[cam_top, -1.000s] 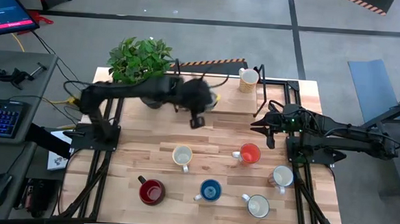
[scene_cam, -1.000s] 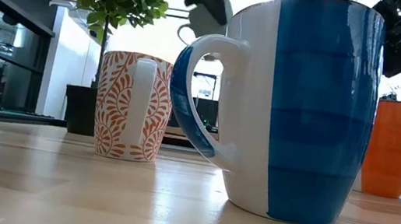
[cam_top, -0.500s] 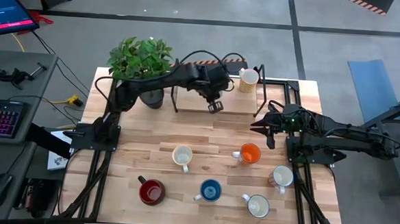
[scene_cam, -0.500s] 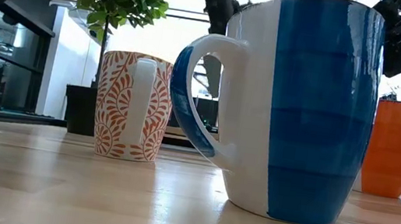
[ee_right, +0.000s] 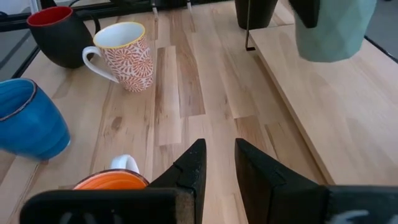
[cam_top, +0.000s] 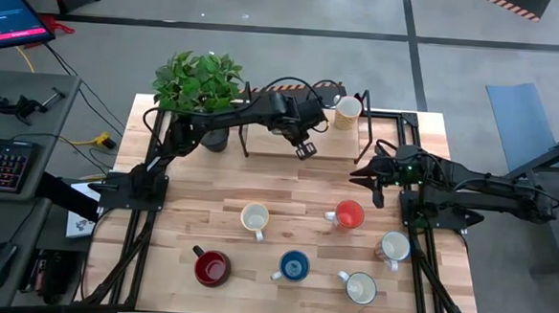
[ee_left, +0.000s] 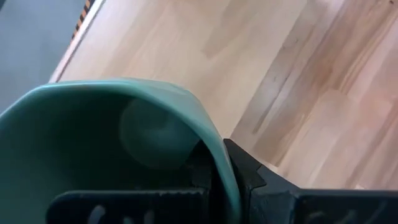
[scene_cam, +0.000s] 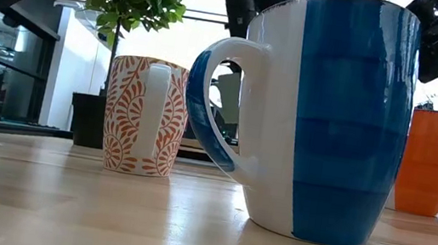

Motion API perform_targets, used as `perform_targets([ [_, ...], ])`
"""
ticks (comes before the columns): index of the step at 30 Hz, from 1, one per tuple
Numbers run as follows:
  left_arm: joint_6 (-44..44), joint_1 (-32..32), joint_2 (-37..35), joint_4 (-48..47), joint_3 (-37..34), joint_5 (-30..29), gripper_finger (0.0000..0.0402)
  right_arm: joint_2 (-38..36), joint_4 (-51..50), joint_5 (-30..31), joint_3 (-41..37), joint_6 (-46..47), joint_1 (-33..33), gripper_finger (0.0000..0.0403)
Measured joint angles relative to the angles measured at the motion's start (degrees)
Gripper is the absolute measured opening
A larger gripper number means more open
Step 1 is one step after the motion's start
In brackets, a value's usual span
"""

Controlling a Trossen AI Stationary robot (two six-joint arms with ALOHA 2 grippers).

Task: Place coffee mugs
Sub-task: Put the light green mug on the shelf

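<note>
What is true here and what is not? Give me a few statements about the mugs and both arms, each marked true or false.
1. The left gripper holds the teal-green mug by its rim. True.
2. The right gripper is clamped on the orange mug. False: its fingers are empty and slightly apart, above the table beside that mug.
3. The blue mug lies tipped on its side. False: it stands upright.
4. The red mug stands upright on the table. True.
5. The teal-green mug rests on the table among the others. False: it hangs in the air, carried over the back of the table.
</note>
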Motion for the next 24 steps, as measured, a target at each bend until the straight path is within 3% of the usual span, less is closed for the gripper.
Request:
perform_targets([
  [24, -1.34, -0.56, 4.60, 1.47, -0.37, 2.38, 0.0005, 0.00, 0.49, -0.04, 0.00, -0.09, 0.00, 0.0066],
])
